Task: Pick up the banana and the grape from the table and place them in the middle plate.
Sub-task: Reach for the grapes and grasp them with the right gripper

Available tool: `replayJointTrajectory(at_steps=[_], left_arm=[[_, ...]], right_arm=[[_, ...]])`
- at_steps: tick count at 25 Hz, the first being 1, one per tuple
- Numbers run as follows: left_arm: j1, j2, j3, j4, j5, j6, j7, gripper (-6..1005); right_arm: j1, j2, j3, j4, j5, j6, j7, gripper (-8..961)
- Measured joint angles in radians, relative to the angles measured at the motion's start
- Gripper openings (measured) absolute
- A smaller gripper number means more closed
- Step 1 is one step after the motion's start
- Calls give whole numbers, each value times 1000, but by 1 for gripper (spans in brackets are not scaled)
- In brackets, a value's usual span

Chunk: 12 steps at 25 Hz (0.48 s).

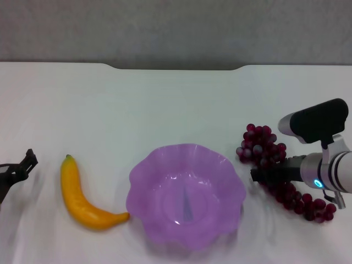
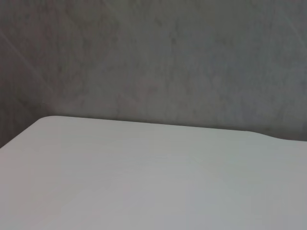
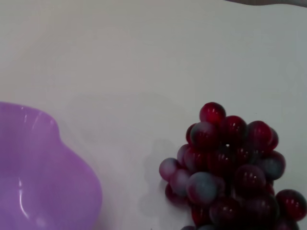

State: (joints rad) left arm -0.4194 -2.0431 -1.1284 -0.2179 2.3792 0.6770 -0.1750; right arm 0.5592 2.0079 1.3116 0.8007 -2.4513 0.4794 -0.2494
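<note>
**Workspace State: Fruit on Table, Plate Empty**

The left gripper (image 1: pixel 22 165) sits at the table's (image 1: pixel 165 99) left edge; its finger state cannot be determined. The banana (image 1: pixel 82 198) lies on the table just left of the middle plate (image 1: pixel 187 195), its tip nearly touching the rim. The right gripper (image 1: pixel 264 175) is over the grape (image 1: pixel 275 170), which lies just right of the plate; finger state cannot be determined.
</note>
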Motion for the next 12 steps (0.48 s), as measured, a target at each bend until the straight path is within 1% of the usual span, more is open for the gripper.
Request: replayJointTrajectory(at_steps=[5, 9, 12], left_arm=[[-2, 0, -2, -1, 0, 1, -2, 865], [-2, 0, -2, -2, 0, 2, -2, 864], [-2, -1, -2, -2, 0, 2, -2, 863]], right_arm=[[3, 0, -12, -38, 0, -61, 0, 880], [5, 0, -73, -74, 24, -143, 0, 880], [12, 0, -102, -96, 41, -179, 1, 880]])
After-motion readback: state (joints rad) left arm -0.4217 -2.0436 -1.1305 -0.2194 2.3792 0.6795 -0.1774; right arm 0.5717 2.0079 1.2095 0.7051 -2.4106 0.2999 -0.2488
